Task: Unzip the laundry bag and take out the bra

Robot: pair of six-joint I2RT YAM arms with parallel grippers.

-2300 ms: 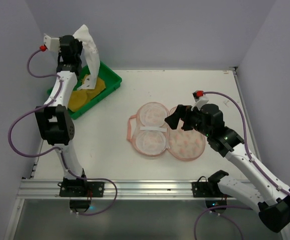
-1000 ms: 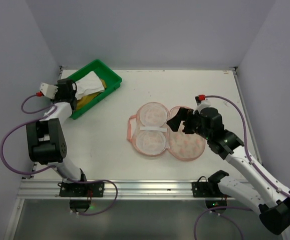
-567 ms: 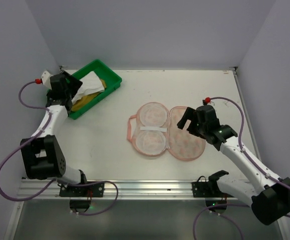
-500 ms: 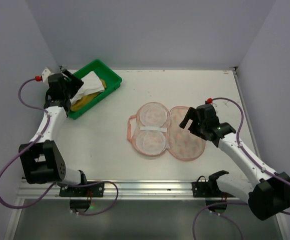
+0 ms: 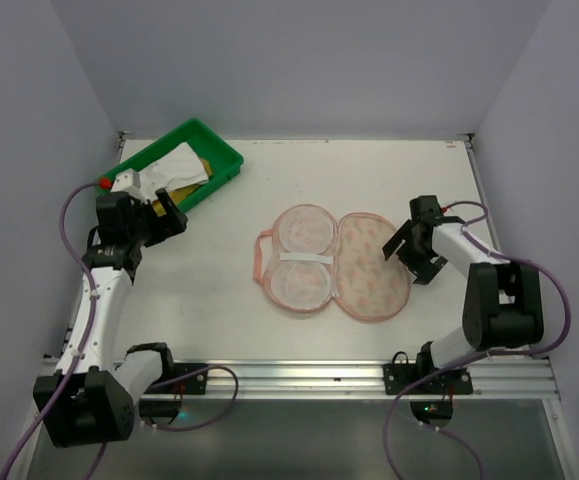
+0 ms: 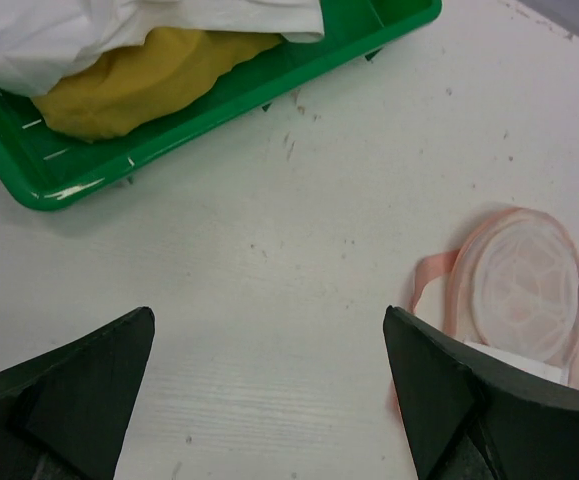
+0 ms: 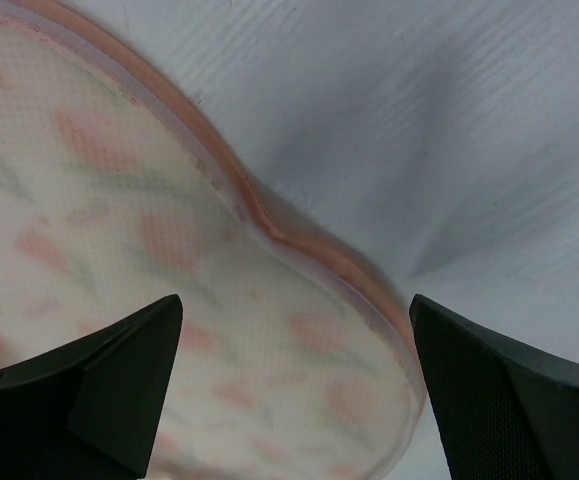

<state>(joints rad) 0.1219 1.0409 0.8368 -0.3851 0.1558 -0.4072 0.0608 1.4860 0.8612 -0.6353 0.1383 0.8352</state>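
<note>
The laundry bag [image 5: 334, 262] lies unzipped and spread flat in two halves at mid-table; it also shows as the laundry bag [image 6: 524, 285] and the laundry bag [image 7: 169, 270]. The white bra [image 5: 174, 163] rests in the green tray [image 5: 227, 160] on top of a yellow item, seen up close as the bra [image 6: 149, 20]. My left gripper [image 5: 161, 218] hangs open and empty just in front of the tray, left gripper [image 6: 269, 320] over bare table. My right gripper [image 5: 410, 256] stands open and empty at the bag's right edge, right gripper [image 7: 294, 305] above the printed half.
The green tray [image 6: 299, 65] sits at the far left corner with the yellow item [image 6: 139, 75] inside. A pink loop [image 5: 262, 255] sticks out on the bag's left side. Walls close in on the left, back and right.
My left gripper opened, left the white bra in the tray and drew back toward the near side. My right arm pulled off the bag to its right edge.
</note>
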